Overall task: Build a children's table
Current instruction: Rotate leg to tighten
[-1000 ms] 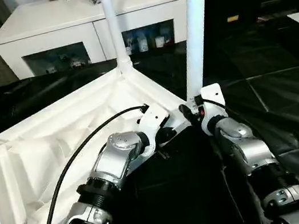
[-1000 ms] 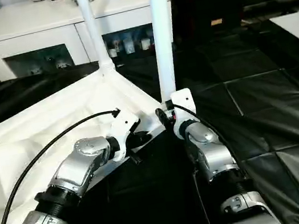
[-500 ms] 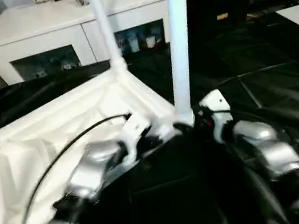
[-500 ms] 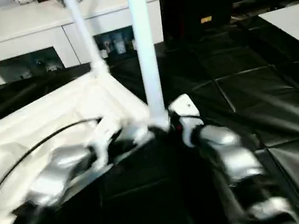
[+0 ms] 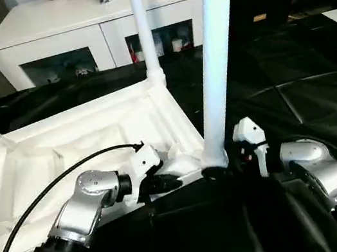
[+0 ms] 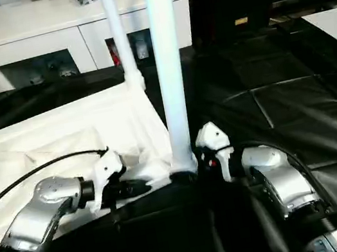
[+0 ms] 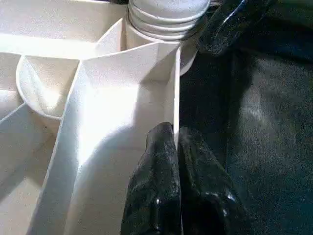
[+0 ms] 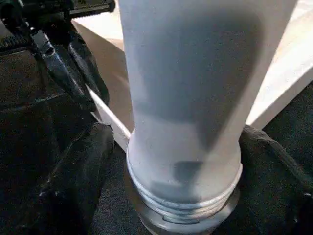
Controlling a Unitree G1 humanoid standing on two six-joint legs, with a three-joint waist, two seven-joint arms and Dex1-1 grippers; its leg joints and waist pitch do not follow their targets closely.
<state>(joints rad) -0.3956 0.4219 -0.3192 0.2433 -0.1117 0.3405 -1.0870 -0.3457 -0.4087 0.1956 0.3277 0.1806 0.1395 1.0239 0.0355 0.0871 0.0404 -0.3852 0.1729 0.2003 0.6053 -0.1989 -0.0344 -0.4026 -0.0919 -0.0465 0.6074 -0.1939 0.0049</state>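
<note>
I am seeing the children's table (image 5: 86, 140) lying upside down on the black floor (image 5: 307, 95), legs pointing up. My left end effector (image 7: 175, 147) is pinching the thin rim wall of the tabletop, fingers closed on it, just beside the near corner leg (image 5: 214, 72). My right end effector (image 8: 181, 161) is standing wide around that leg's threaded base, one finger (image 8: 73, 171) either side. Beyond them, a white cabinet (image 5: 99, 27) is holding small items behind glass doors.
</note>
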